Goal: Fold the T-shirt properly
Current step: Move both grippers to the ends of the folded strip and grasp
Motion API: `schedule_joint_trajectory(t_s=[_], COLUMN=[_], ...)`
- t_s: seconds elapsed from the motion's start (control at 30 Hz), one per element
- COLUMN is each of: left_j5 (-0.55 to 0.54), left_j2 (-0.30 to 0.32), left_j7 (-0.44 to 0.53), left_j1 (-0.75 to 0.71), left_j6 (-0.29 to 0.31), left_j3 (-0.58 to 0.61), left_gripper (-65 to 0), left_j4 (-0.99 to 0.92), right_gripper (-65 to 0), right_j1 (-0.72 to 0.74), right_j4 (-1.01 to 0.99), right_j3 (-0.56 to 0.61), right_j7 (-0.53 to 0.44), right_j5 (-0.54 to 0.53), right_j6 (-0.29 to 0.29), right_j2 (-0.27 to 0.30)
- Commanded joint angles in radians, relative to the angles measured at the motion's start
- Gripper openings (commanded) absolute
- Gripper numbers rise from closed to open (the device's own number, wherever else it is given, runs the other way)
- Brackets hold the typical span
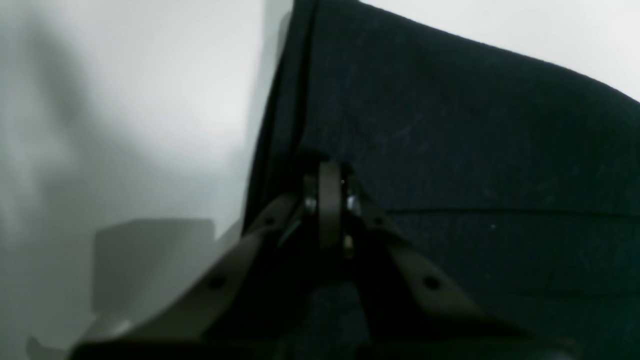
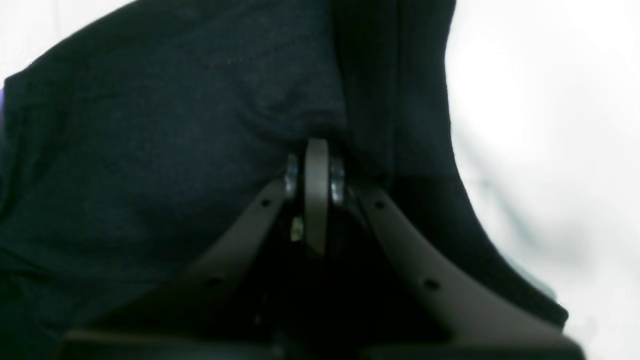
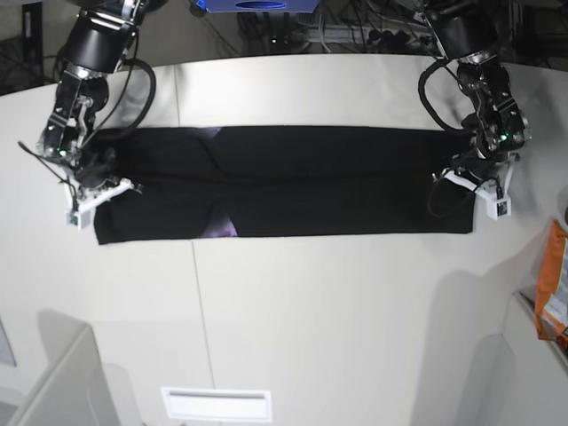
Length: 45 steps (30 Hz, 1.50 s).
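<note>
The black T-shirt [image 3: 293, 182] lies folded into a long flat band across the white table [image 3: 319, 311]. A bit of purple print [image 3: 219, 231] shows at its front edge. My left gripper [image 3: 466, 169] is at the band's right end and is shut on the cloth. In the left wrist view the gripper [image 1: 330, 170] pinches the T-shirt [image 1: 450, 150] near its edge. My right gripper [image 3: 98, 169] is at the left end, also shut on the cloth. In the right wrist view the gripper [image 2: 316, 150] bites into the T-shirt [image 2: 150, 150].
An orange packet [image 3: 555, 284] lies at the table's right edge. A blue object [image 3: 257, 4] and cables sit behind the far edge. A white slotted plate [image 3: 216, 404] is at the front. A seam [image 3: 197, 302] runs down the table.
</note>
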State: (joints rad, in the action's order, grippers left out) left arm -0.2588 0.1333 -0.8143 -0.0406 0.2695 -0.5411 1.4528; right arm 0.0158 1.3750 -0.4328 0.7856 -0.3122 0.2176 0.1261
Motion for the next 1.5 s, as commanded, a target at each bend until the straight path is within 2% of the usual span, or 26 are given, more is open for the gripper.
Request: schedule_joint_trajectory(t_s=[0.0,0.13,0.23,0.37,0.57,0.73,0.77,0.9,0.97,1.0,1.2,1.3,1.4,1.47], left_j5=[0.011,0.005,0.003,0.000,-0.009,-0.233,-0.287,-0.458,-0.518,-0.540,-0.549,-0.549,-0.549,-0.549], left_j2=[0.010,0.010,0.010,0.006,0.002,0.015,0.030,0.084,0.105,0.114,0.134,0.179,0.210,0.214], left_j7=[-0.024,-0.041,-0.043,-0.084,-0.175,-0.176,-0.176,-0.172,-0.172,-0.172,-0.152,-0.093,-0.038,-0.027], left_j1=[0.000,0.002,-0.006,-0.029,-0.077,-0.118,-0.132,-0.181,-0.192,-0.192,-0.164,-0.163,-0.155,-0.147], left_j6=[-0.002,-0.002,-0.002,0.001,0.003,0.003,0.003,0.003,0.003,0.003,0.011,0.043,0.034,0.032], left_j3=[-0.001,-0.010,-0.010,-0.014,-0.037,-0.153,-0.182,-0.230,-0.233,-0.233,-0.213,-0.113,-0.017,0.003], left_gripper=[-65.0,-65.0,-65.0,-65.0,-65.0,-65.0,-62.7,-19.3,-2.3,0.0,0.0,0.0,0.0,0.0], left_j4=[0.013,0.042,0.098,0.260,0.500,0.440,0.424,0.358,0.312,0.286,0.110,0.050,-0.021,-0.056], right_gripper=[-65.0,-65.0,-65.0,-65.0,-65.0,-65.0,-65.0,-65.0,-65.0,-65.0,-65.0,-65.0,-65.0,-65.0], right_j1=[0.003,-0.017,-0.037,-0.075,-0.149,-0.188,-0.198,-0.219,-0.227,-0.233,-0.267,-0.281,-0.293,-0.297], right_j4=[0.016,0.099,0.186,0.335,0.528,0.556,0.556,0.556,0.556,0.556,0.562,0.573,0.585,0.587], right_j3=[-0.005,-0.005,-0.005,0.007,0.098,0.098,0.099,0.099,0.099,0.099,0.148,0.170,0.190,0.194], right_j7=[0.027,0.036,0.033,0.028,0.033,0.033,0.033,0.033,0.034,0.034,0.034,0.034,0.033,0.033], right_j5=[0.034,0.032,0.032,0.032,0.032,0.032,0.032,0.032,0.032,0.032,0.032,0.032,0.032,0.032], right_j6=[-0.014,-0.010,-0.007,-0.004,-0.004,-0.004,-0.004,-0.004,-0.004,-0.004,-0.004,-0.004,-0.005,-0.005], right_j2=[0.010,0.010,-0.023,-0.039,-0.038,-0.058,-0.058,-0.059,-0.061,-0.061,-0.061,-0.061,-0.061,-0.062])
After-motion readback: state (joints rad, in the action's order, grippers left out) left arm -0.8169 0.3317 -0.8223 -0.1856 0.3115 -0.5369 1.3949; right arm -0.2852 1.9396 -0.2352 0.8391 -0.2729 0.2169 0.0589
